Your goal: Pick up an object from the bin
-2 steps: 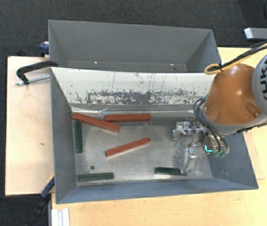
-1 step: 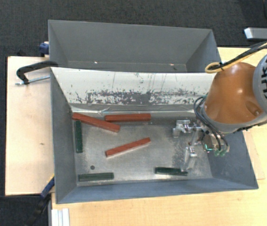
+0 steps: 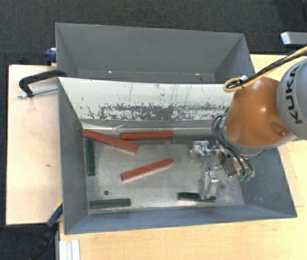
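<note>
My gripper (image 3: pixel 209 191) reaches down at the bin's front right, its metal fingers pointing at the floor. Right under the fingertips lies a short dark green bar (image 3: pixel 190 197), flat along the front wall; the tips touch or overlap its right end. I cannot tell from here whether the bar sits between the fingers. A red-brown bar (image 3: pixel 147 169) lies at an angle in the middle of the floor, well to the left of the gripper.
Two more red-brown bars (image 3: pixel 111 140) (image 3: pixel 147 136) lie along the back wall. One dark green bar (image 3: pixel 90 157) lies by the left wall and another (image 3: pixel 110 203) at the front left. The orange wrist cover and cables hang over the right side.
</note>
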